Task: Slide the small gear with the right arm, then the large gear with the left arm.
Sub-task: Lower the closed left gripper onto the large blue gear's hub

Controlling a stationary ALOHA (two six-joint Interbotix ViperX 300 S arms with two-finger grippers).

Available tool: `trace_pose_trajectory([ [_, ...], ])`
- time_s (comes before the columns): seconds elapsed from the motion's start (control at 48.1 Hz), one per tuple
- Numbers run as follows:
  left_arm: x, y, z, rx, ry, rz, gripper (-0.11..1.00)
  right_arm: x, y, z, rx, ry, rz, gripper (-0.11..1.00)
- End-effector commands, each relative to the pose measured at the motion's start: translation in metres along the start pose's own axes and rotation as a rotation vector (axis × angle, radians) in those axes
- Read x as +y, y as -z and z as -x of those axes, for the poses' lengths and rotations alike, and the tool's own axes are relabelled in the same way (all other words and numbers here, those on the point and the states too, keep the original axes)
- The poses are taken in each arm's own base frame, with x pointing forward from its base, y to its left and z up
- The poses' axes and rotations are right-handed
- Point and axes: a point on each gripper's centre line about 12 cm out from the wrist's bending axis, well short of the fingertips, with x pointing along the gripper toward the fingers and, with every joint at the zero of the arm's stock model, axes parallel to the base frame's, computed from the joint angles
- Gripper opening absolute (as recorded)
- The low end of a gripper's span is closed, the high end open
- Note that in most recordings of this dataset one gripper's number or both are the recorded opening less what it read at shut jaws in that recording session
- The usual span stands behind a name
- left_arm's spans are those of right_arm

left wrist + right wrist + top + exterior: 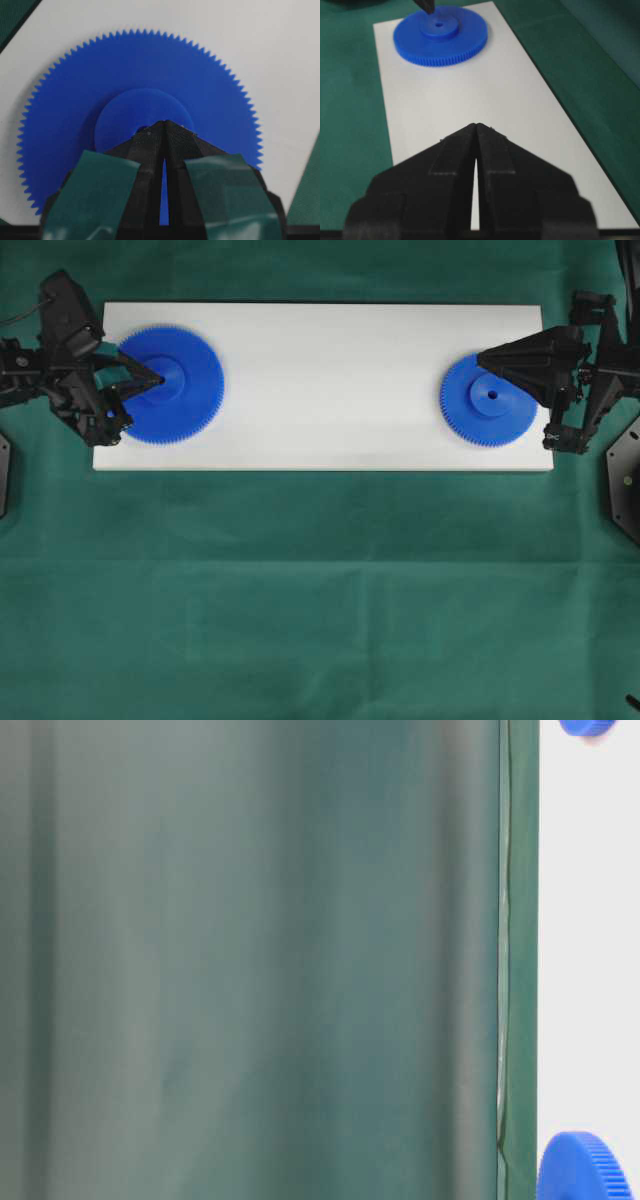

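Both grippers have fingers pressed together, so I'd keep the right gripper (484, 360) tip low behind the small gear (489, 400) hub and push slow across the white board (330, 380).

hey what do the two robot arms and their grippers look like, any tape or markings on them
Both are black. The left gripper has two pointed, finely ribbed fingers wrapped in teal-green tape bands. The right gripper has the same pointed black fingers, untaped.

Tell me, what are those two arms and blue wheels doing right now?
Left gripper shut, tip on large gear hub. Right gripper shut, tip over small gear rim. Both gears flat at opposite ends of white board. Nothing between them.
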Motion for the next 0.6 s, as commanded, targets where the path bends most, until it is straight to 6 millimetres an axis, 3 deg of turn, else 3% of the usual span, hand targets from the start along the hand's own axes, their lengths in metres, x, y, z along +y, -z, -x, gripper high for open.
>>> trace_pose_trajectory([
  [0.0, 0.002, -0.007, -0.005, -0.013, -0.007, 0.002, 0.0, 0.003, -0.008, -0.001, -0.024, -0.014, 0.001, 0.5],
  [0.582, 0.006, 0.002, -0.023, 0.029, -0.02, -0.04, 0.0, 0.007, -0.01, -0.002, -0.026, -0.028, 0.003, 0.5],
])
